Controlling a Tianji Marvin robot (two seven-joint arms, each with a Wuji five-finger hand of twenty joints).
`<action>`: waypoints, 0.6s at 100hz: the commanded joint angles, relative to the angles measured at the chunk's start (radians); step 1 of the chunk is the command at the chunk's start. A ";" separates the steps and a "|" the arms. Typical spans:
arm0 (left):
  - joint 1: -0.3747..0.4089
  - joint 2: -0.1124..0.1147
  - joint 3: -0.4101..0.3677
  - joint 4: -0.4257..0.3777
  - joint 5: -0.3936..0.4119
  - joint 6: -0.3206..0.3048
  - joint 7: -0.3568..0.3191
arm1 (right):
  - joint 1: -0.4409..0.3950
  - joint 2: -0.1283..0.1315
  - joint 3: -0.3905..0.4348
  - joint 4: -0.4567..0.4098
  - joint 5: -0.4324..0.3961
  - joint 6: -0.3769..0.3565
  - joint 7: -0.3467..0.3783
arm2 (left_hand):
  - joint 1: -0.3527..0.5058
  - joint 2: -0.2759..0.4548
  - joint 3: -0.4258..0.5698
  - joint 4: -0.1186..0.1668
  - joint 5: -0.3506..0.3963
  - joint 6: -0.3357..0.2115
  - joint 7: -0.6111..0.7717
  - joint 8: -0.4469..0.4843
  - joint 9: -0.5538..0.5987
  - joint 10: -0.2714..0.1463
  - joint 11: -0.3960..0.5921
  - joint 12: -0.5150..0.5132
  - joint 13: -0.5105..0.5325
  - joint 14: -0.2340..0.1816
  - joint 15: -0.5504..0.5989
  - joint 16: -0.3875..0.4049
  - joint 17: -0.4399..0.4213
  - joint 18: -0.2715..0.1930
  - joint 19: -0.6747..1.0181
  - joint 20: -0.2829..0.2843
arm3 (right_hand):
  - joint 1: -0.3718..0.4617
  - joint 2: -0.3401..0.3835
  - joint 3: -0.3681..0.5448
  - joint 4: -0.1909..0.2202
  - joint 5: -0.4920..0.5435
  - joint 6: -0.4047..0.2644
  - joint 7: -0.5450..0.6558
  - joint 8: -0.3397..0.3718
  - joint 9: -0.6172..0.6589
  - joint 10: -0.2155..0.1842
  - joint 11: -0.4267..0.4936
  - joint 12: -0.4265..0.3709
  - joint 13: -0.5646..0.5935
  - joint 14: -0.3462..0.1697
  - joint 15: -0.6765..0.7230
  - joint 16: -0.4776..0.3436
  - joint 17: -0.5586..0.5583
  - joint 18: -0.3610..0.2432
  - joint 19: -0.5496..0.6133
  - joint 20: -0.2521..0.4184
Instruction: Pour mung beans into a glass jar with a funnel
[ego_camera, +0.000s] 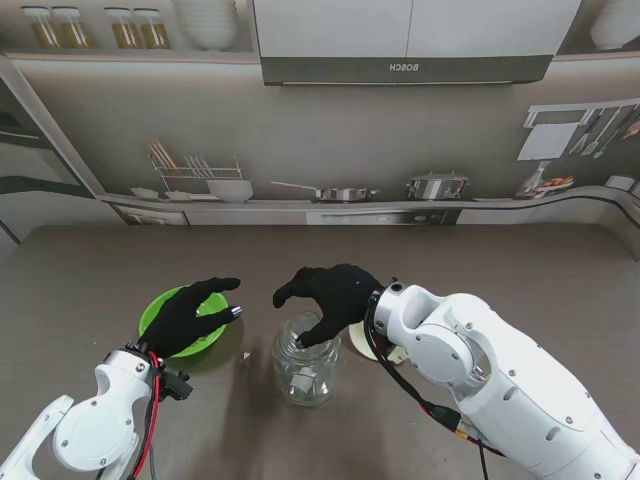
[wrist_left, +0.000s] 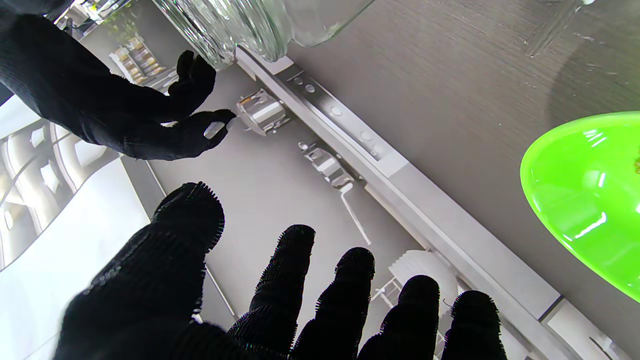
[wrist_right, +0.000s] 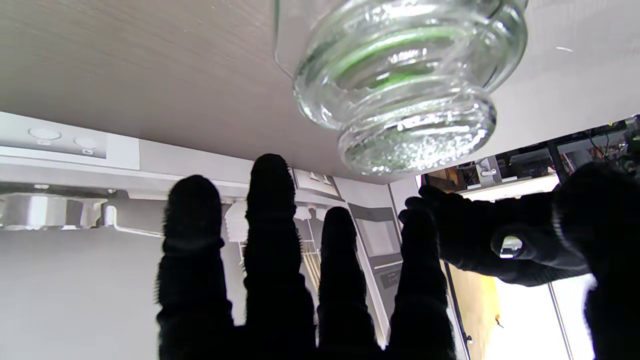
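A clear glass jar (ego_camera: 305, 368) stands upright and uncapped on the table, a little nearer to me than the middle. It also shows in the wrist views (wrist_left: 260, 22) (wrist_right: 400, 85). My right hand (ego_camera: 326, 293) hovers over its mouth, black-gloved fingers (wrist_right: 272, 235) spread and holding nothing. To the jar's left sits a bright green bowl (ego_camera: 160, 305) (wrist_left: 590, 200). My left hand (ego_camera: 192, 316) floats above that bowl, open, its fingers (wrist_left: 300, 270) apart. The bowl's contents are mostly hidden by the hand.
A pale cream round object (ego_camera: 362, 345) lies just right of the jar, partly hidden by my right wrist. A printed kitchen backdrop (ego_camera: 320, 190) with shelves and pots rises along the table's far edge.
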 joint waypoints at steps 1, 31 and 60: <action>0.004 -0.001 -0.001 -0.008 -0.005 -0.002 -0.020 | -0.005 0.002 -0.005 0.006 -0.003 -0.008 0.021 | 0.006 0.056 -0.019 0.020 -0.012 -0.030 -0.012 -0.003 0.011 -0.011 0.002 0.009 -0.012 -0.007 -0.010 -0.005 -0.015 -0.030 -0.022 0.011 | 0.002 -0.035 0.021 0.037 -0.033 -0.023 0.016 0.044 -0.029 0.023 0.028 0.022 0.029 -0.018 0.036 0.022 0.010 -0.010 0.035 0.025; 0.005 -0.001 -0.001 -0.010 -0.007 0.000 -0.020 | -0.006 0.004 -0.024 0.038 -0.031 -0.029 0.006 | 0.007 0.055 -0.019 0.021 -0.011 -0.029 -0.011 -0.003 0.012 -0.011 0.002 0.009 -0.012 -0.005 -0.010 -0.005 -0.014 -0.029 -0.022 0.012 | 0.044 -0.068 0.025 0.064 -0.065 -0.026 0.102 0.111 -0.030 0.020 0.112 0.090 0.055 -0.028 0.095 0.052 0.042 -0.010 0.050 0.027; 0.004 -0.001 0.000 -0.010 -0.008 0.005 -0.024 | -0.004 -0.001 -0.043 0.071 -0.055 -0.043 -0.044 | 0.005 0.056 -0.019 0.021 -0.012 -0.031 -0.012 -0.003 0.011 -0.013 0.002 0.010 -0.011 -0.005 -0.010 -0.005 -0.015 -0.029 -0.022 0.011 | 0.092 -0.105 0.033 0.074 -0.090 -0.022 0.233 0.117 -0.024 0.002 0.165 0.124 0.099 -0.045 0.121 0.058 0.083 -0.014 0.076 0.025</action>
